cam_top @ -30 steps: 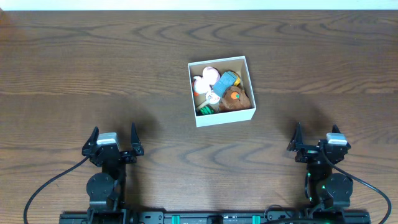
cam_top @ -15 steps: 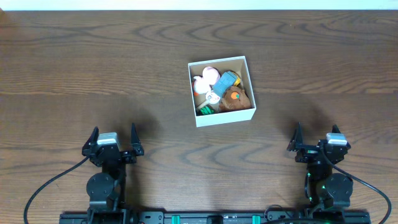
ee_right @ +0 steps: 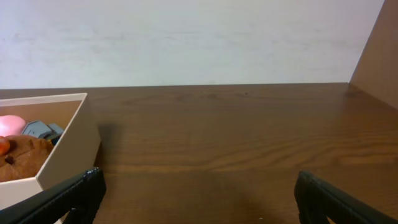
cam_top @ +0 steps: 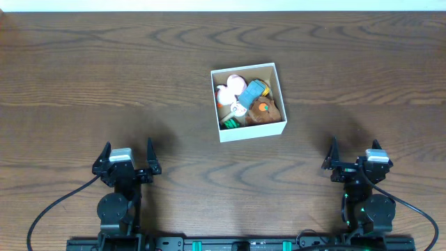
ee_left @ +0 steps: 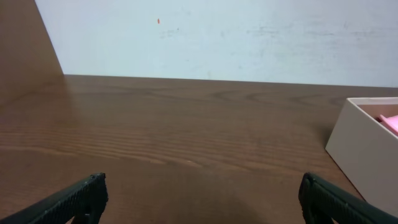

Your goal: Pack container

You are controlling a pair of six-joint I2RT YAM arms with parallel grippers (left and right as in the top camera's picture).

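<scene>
Container (cam_top: 254, 130): sits on the table (cam_top: 104, 70) a bit right of ctr, mid-depth, well apart from both arms.

Fingers first. The left gripper (cam_top: 127, 147) is at the near-left edge, fingers (ee_left: 81, 196) spread wide w/ nothing btwn them. Its wrist view shows only bare wood in the gap, w/ the container's white wall off at the right edge. The right gripper (cam_top: 355, 148), at the near-right edge, is the same: fingers (ee_right: 74, 194) released, wide apart, empty, w/ a corner of the container at the left of its view. Neither gripper touches anything.

Outward to the box: open top, white walls, brown inside, and it's loaded. Inside are a pink-and-white plush (cam_top: 226, 94) on the far-left side, a brown plush (cam_top: 263, 110) w/ an orange spot at near right, a blue-grey item (cam_top: 254, 89) toward the far side, and sth green (cam_top: 228, 123) in the near-left corner. They overlap in a jumble, so the exact count can't be told. Nothing hangs over the rim.

Outward again: the overhead shows no loose toy anywhere on the wood around the box, and no lid in view.

Progress, as a judgement: packing looks done or v. nearly so. Everything visible is in the box, and both arms sit low and open in what reads as a rest pose. If anything is left, the pics don't show it.
</scene>
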